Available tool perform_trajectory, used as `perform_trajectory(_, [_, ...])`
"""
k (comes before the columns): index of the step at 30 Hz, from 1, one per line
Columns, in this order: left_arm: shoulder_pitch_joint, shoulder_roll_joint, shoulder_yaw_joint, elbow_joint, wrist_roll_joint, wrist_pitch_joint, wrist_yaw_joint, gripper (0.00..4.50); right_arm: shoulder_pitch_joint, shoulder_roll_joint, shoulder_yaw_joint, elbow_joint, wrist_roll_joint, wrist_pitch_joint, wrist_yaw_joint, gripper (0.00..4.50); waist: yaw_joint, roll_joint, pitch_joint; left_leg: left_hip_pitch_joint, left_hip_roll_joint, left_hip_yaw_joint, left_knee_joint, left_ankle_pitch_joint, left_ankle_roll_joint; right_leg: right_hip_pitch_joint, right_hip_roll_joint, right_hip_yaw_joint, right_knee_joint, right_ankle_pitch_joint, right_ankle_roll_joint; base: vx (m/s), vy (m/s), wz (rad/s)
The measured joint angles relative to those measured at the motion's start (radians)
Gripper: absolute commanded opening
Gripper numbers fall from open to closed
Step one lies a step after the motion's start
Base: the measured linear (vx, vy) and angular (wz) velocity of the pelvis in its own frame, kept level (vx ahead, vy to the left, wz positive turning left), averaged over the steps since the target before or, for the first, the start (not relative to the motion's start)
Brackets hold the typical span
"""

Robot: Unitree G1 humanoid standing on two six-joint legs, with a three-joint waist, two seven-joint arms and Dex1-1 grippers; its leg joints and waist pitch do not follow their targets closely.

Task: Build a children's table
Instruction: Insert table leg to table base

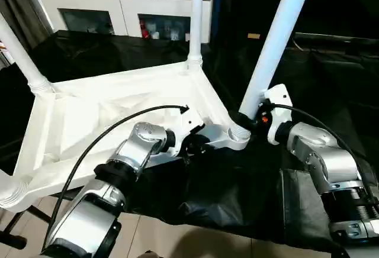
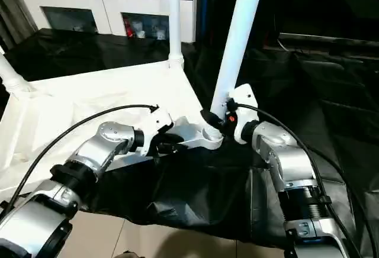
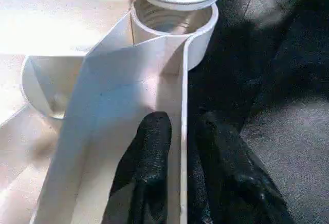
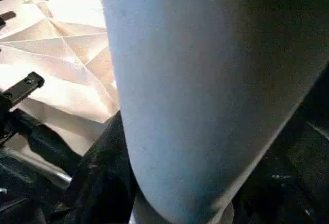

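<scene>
1. Presently we see the children's table (image 1: 112, 116) lying upside down on a surface draped in black cloth (image 1: 237, 193), its ribbed underside facing up and its raised rim forming a shallow tray that holds nothing loose.
2. Four legs stand up from corner sockets: the far leg (image 1: 195, 9), the leg at the table's left far corner (image 1: 18, 51), the leg at the near-left corner, and the near-right leg (image 1: 275, 39), which leans away from the table.
3. At the near-right socket (image 3: 175, 26) the threaded end of that leg sits just above the open mouth, threads still exposed.
4. Our left gripper (image 3: 182, 147) straddles the table's rim just beside that socket, one black finger on each side of the thin wall, pinching it; the gap between fingers is narrow.
5. Our right gripper (image 1: 251, 119) sits at the base of the near-right leg, its fingers around the leg's lower end, partly spread to the leg's width.
6. Beyond the table's far edge stands a white cabinet (image 1: 118, 3) with shelf openings holding small items we cannot identify; a dark object rests on its top.
7. To the right of the table, black cloth lies bare; pale floor (image 1: 177, 240) shows below the table's near edge.
8. We can read no labels or writing.
</scene>
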Motion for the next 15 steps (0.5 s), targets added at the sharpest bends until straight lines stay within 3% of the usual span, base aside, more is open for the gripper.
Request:
perform_trajectory(10, [-0.004, 0.011, -0.001, 0.01, 0.013, -0.024, -0.041, 0.23, 0.0, -0.022, 0.017, 0.0, -0.002, 0.001, 0.043, 1.93, 0.0, 0.001, 0.0, 0.0, 0.0, 0.0, -0.001, 0.0, 0.0, 0.0, 0.0, 0.0, 0.0, 0.0, 0.0, 0.0, 0.0, 0.0])
perform_trajectory(15, [0.037, 0.056, -0.003, -0.029, 0.01, -0.081, -0.132, 0.0, 0.016, -0.052, 0.044, -0.007, 0.003, 0.011, 0.103, 1.93, -0.001, 0.003, -0.001, 0.0, 0.0, 0.0, -0.002, 0.0, 0.0, 0.0, 0.0, 0.0, -0.001, 0.0, 0.0, 0.0, 0.0, 0.0])
